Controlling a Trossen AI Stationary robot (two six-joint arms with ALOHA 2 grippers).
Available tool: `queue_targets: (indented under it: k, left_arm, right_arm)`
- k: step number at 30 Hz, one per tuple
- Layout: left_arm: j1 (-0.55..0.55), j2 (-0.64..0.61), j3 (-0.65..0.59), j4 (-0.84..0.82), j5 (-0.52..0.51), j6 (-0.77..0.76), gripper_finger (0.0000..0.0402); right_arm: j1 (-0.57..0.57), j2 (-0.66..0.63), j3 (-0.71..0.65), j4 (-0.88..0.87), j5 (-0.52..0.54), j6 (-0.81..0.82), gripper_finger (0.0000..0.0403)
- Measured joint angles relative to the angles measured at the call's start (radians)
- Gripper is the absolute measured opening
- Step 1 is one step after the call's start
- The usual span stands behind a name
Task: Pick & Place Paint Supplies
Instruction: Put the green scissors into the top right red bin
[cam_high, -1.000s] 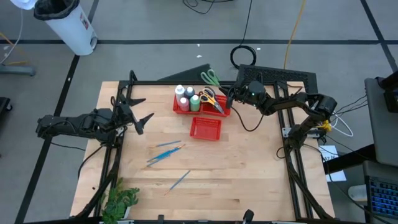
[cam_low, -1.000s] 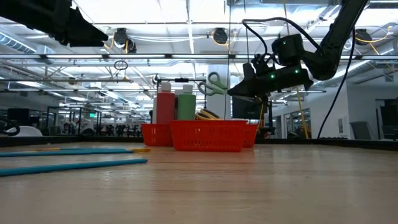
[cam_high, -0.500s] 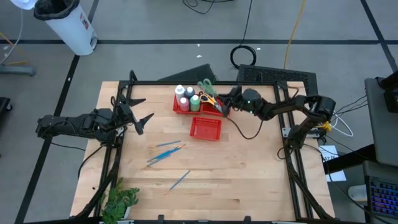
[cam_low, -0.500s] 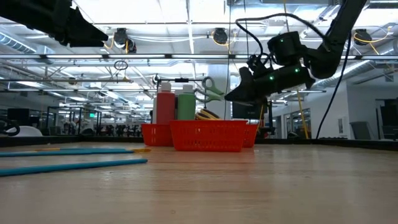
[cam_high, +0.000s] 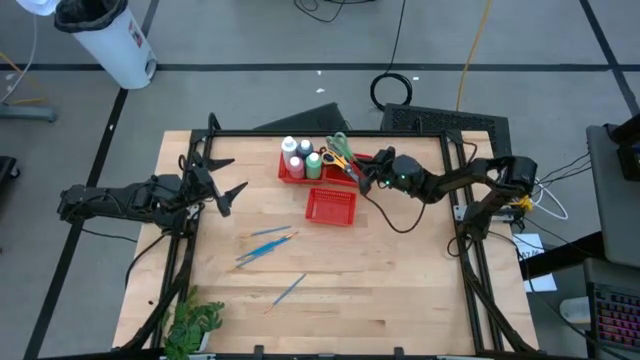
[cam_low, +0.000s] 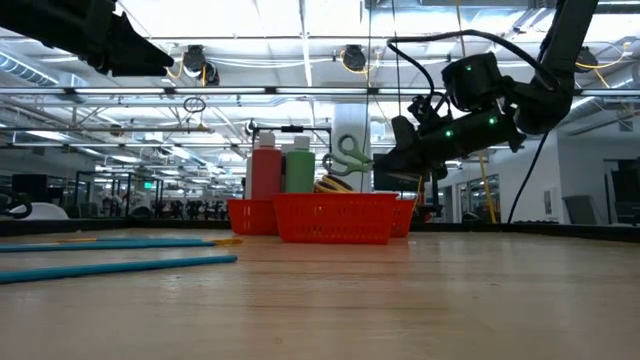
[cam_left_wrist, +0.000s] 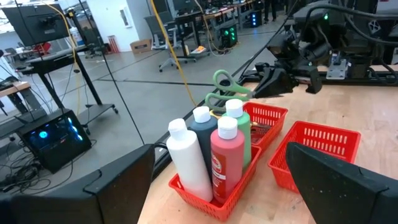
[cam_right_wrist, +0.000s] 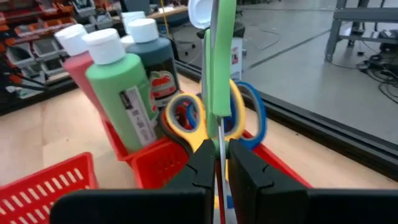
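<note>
My right gripper is shut on green-handled scissors and holds them just above the right end of the far red basket. That basket holds white-capped bottles, among them a green one, and scissors with yellow and blue handles. A second red basket stands nearer. Thin blue and orange brushes lie flat on the wood. My left gripper waits open over the table's left side. My right gripper pinches the green scissors by their blades between its two fingers. The fingers come nearly level from the table's right and lie along the scissors. The handles point away from the gripper, set on edge, clear above the basket.
A black frame runs along the table's far edge and sides. A green leafy plant stands at the near left corner. One more blue brush lies toward the near side. Bare wood spreads across the near right.
My right gripper has moved toward the table's near edge and slightly left, sinking a little. It has carried the green scissors from near the far frame to just above the far basket's right end. It has stayed shut on them.
</note>
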Motion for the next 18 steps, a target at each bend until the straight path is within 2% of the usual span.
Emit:
queue_targets:
  k: [10,18]
  left_arm:
    - [0.0,0.0,0.0,0.001,0.0,-0.001,0.0365]
    - [0.0,0.0,0.0,-0.002,0.0,-0.005,0.0365]
  right_arm:
    - [0.0,0.197,0.058,0.164,-0.005,0.025,0.0017]
    - [0.0,0.232,0.083,0.163,-0.032,0.007,0.0032]
